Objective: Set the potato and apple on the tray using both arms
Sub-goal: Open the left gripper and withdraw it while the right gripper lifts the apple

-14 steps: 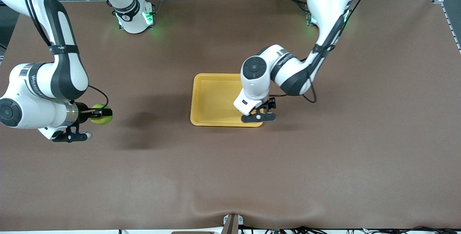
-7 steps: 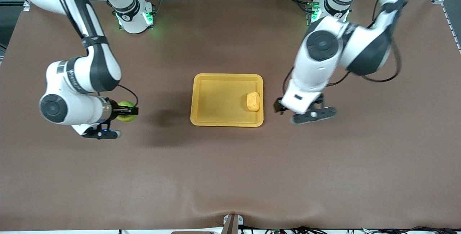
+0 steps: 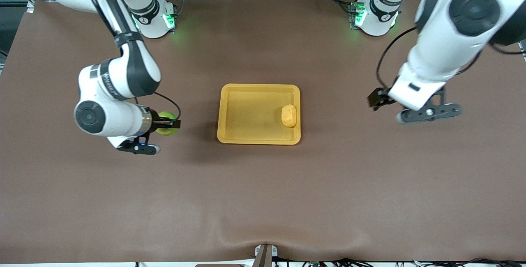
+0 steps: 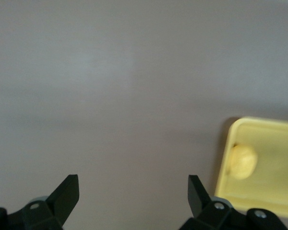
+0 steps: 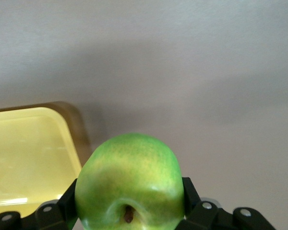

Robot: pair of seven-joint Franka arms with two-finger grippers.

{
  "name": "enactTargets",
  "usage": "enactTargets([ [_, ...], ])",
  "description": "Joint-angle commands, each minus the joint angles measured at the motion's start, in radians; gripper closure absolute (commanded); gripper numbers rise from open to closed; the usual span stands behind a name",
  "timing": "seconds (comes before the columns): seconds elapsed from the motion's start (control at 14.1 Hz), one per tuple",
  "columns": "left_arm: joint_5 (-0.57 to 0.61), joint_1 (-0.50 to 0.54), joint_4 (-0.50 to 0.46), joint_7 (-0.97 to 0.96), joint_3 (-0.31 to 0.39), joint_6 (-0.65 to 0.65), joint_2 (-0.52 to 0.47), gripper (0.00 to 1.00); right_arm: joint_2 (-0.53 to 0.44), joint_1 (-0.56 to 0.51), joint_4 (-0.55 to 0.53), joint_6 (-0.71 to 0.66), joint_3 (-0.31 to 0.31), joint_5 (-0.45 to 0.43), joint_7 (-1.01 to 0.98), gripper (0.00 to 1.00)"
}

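Observation:
The yellow tray (image 3: 246, 113) lies mid-table. The yellow-orange potato (image 3: 289, 115) lies in it by the rim toward the left arm's end; it also shows in the left wrist view (image 4: 242, 162) on the tray (image 4: 273, 182). My right gripper (image 3: 169, 124) is shut on the green apple (image 3: 166, 123) over bare table beside the tray, toward the right arm's end. The right wrist view shows the apple (image 5: 129, 187) between the fingers and the tray's corner (image 5: 29, 153). My left gripper (image 3: 380, 98) is open and empty, raised over the table toward the left arm's end; its fingers (image 4: 67, 196) stand wide apart.
The brown table mat (image 3: 263, 193) stretches all round the tray. The arms' bases (image 3: 154, 16) stand at the edge farthest from the front camera.
My left gripper let go of the potato in the tray, then rose and drew away toward its own end. My right gripper has carried the apple closer to the tray.

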Motion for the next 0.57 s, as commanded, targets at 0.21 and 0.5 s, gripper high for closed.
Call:
enactTargets([
  [0.21,-0.018,0.098,-0.026,0.257,0.002,-0.124,-0.139,0.0,0.004,0.123,-0.005,0.037,-0.012,0.018,0.123,1.0],
  [0.5,-0.02,0.115,-0.032,0.269,0.003,-0.148,-0.179,0.0,0.039,0.185,-0.011,0.078,-0.01,0.019,0.22,1.0],
])
